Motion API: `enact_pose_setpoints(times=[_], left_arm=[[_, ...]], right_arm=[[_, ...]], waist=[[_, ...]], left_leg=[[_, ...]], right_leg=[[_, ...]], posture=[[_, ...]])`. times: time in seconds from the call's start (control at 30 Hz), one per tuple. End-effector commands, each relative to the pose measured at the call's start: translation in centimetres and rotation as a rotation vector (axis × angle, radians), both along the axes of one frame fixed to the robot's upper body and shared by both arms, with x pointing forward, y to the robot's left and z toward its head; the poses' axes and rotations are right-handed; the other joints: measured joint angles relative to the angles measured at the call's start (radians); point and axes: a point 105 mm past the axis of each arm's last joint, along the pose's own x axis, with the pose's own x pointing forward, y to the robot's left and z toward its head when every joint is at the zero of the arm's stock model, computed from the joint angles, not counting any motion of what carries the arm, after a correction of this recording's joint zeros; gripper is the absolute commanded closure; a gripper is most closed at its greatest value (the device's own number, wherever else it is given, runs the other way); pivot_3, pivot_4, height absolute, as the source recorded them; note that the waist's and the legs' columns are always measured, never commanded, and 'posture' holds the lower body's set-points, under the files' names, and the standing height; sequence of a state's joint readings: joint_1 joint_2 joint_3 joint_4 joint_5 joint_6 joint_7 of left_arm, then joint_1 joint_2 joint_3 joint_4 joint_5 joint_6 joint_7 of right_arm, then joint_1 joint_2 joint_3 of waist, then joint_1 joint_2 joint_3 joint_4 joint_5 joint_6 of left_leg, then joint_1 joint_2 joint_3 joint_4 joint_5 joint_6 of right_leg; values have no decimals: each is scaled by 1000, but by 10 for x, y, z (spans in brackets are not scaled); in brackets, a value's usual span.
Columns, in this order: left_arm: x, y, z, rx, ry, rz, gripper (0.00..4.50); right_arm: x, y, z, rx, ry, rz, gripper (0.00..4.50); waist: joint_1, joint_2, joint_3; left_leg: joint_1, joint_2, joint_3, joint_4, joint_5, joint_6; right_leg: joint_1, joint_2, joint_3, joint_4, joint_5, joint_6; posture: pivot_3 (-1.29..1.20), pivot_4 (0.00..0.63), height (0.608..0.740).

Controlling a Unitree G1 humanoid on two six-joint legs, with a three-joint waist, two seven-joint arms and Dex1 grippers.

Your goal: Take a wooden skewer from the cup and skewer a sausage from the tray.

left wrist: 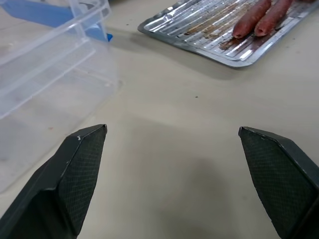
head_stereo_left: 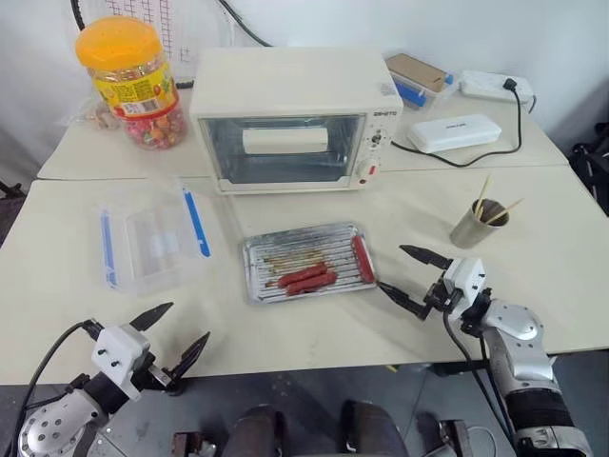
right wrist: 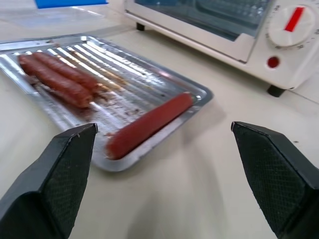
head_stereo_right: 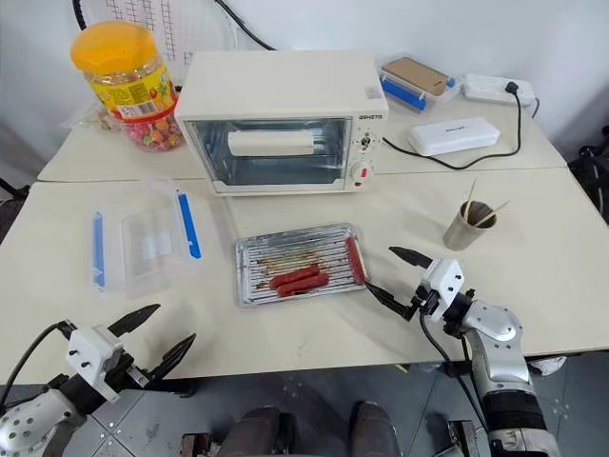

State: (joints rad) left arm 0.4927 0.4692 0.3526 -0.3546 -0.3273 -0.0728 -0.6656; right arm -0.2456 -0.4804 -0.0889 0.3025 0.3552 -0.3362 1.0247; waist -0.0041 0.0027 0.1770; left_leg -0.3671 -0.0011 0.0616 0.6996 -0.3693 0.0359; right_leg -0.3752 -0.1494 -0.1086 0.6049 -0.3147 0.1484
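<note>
A small grey metal cup with several wooden skewers standing in it sits at the right of the front table. The ribbed silver tray lies mid-table with three sausages: two side by side and one along its right edge. My right gripper is open just right of the tray, in front of the cup, holding nothing; its wrist view looks at the tray and the edge sausage. My left gripper is open at the table's front left edge, empty.
A clear plastic box with blue clips lies left of the tray. A white toaster oven stands behind it. At the back are an orange-lidded candy jar, a white case and a power strip with a black cable.
</note>
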Motion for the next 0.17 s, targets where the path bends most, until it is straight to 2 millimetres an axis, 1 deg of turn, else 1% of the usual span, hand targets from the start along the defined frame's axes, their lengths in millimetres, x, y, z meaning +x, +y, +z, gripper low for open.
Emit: enact_pose_setpoints(times=[0.03,0.17], left_arm=[[-5,-7,7,-1,-11,-38,11],[0,-7,13,-5,-22,-40,11]], right_arm=[[5,-4,12,-7,-54,11,0],[6,-2,12,-8,-54,33,0]], waist=[[0,0,0],[3,0,0]], left_leg=[[0,0,0,0,0,0],[0,0,0,0,0,0]], right_leg=[[0,0,0,0,0,0],[0,0,0,0,0,0]], posture=[[0,150,740],[0,150,740]])
